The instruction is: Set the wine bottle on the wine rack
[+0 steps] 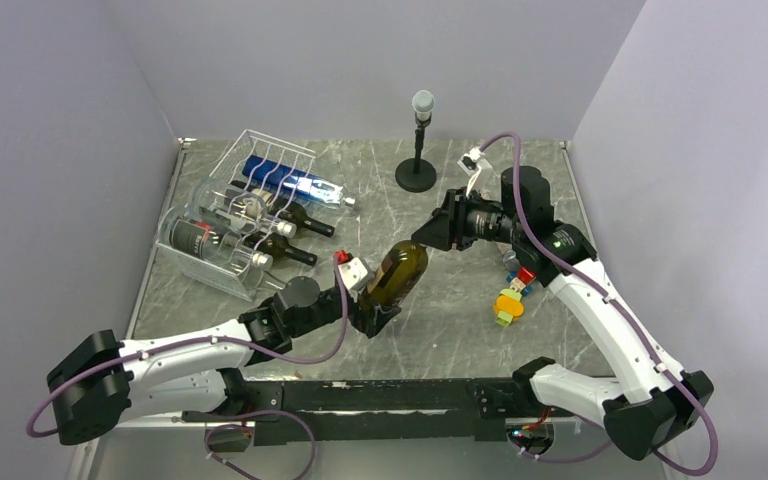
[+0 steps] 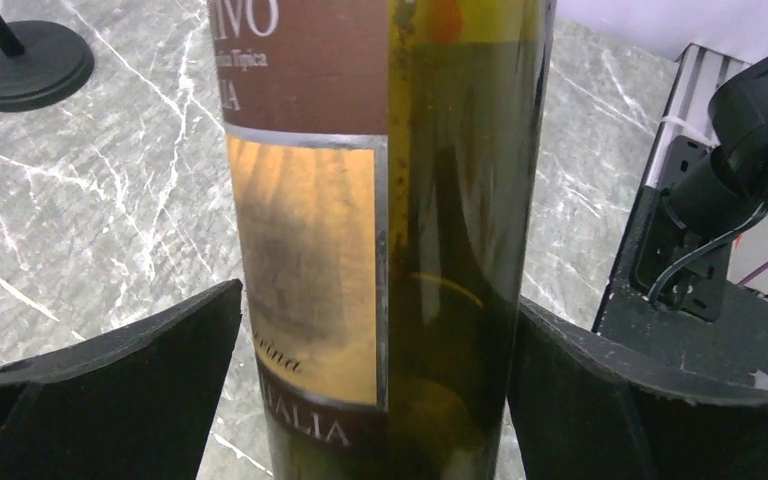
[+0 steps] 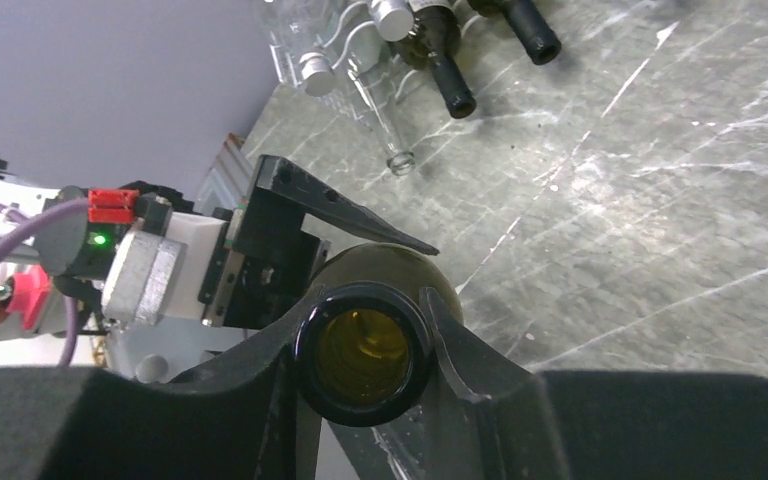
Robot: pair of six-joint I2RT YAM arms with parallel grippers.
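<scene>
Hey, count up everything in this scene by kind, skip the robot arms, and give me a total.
Wine bottle held off the table: 1
Bottles lying on the rack: 6, though they overlap
Wine rack: 1
Microphone stand: 1
Toy block figure: 1
Total: 10

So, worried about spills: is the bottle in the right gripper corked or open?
Open. The right wrist view looks straight into the bare mouth of the wine bottle: no cork or cap.
</scene>
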